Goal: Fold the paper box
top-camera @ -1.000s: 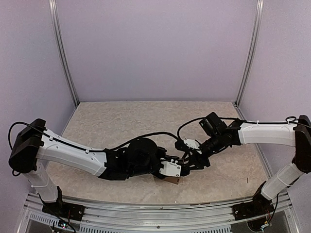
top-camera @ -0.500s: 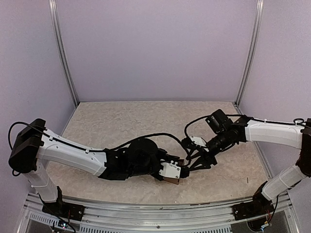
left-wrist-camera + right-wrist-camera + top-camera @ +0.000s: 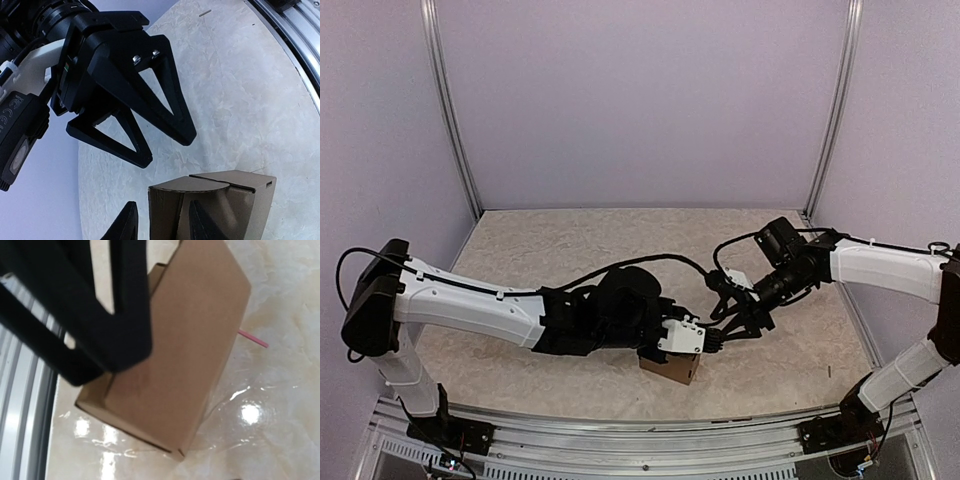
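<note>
The paper box [image 3: 672, 369] stands on the table as a small folded brown cardboard box, near the front edge. In the left wrist view the paper box [image 3: 220, 200] shows a rounded tab lying on top. My left gripper [image 3: 165, 225] is open, its two black fingertips either side of the box's near corner, the left one clear of the cardboard. My right gripper [image 3: 167, 147] hovers just beyond, open with nothing in it. From above, the left gripper [image 3: 703, 344] and right gripper [image 3: 727, 335] nearly meet over the box. The right wrist view shows the paper box [image 3: 180, 355] under the left gripper's fingers [image 3: 100, 330].
The metal rail [image 3: 620, 425] of the table's near edge runs just in front of the box. A thin pink stick [image 3: 252, 338] lies on the marbled table [image 3: 600, 250] to the right of the box. Purple walls enclose the back and sides.
My left gripper has opened from shut and lifted a little, so more of the box shows. My right gripper has drawn back to the right and opened wider.
</note>
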Robot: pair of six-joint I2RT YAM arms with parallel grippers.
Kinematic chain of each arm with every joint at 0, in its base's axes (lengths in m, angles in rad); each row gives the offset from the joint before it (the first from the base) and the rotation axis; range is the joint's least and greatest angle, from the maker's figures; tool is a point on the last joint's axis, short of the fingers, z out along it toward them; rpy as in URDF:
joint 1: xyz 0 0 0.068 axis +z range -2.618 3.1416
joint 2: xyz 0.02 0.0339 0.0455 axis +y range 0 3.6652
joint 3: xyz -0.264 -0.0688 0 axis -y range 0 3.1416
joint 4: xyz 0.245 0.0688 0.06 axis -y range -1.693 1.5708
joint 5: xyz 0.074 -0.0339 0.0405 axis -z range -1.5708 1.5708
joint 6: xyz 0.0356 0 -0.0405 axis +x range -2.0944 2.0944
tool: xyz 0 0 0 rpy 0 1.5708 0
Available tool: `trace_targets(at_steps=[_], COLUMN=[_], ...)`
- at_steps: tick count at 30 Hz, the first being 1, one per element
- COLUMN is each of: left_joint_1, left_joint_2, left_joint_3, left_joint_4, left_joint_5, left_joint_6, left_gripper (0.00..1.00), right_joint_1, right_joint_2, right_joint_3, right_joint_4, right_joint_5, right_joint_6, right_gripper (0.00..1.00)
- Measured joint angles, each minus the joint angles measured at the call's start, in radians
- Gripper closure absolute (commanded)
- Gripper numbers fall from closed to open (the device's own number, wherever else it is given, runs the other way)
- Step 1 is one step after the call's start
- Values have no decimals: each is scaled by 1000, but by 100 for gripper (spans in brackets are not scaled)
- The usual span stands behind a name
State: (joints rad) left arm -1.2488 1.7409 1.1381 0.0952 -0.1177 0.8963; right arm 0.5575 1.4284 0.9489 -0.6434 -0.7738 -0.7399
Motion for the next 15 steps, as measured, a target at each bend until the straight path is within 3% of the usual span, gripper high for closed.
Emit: trace_targets(at_steps=[8,12,15], left_joint_1=[5,5,6], left_joint_2=[52,89,103], left_joint_3=[131,166,175], left_joint_4=[-147,-222,-252], left_joint_5=[4,-5,-8], left_joint_6=[-10,-11,-11], left_gripper=[66,81,84], right_joint_1=[-7,-18,-19], right_joint_2=[0,0,0], right_joint_3=[0,0,-3], right_joint_4=[0,0,0], right_joint_5=[-16,-19,-20], right_joint_6=[-3,-8,-11], right_gripper=[43,43,43])
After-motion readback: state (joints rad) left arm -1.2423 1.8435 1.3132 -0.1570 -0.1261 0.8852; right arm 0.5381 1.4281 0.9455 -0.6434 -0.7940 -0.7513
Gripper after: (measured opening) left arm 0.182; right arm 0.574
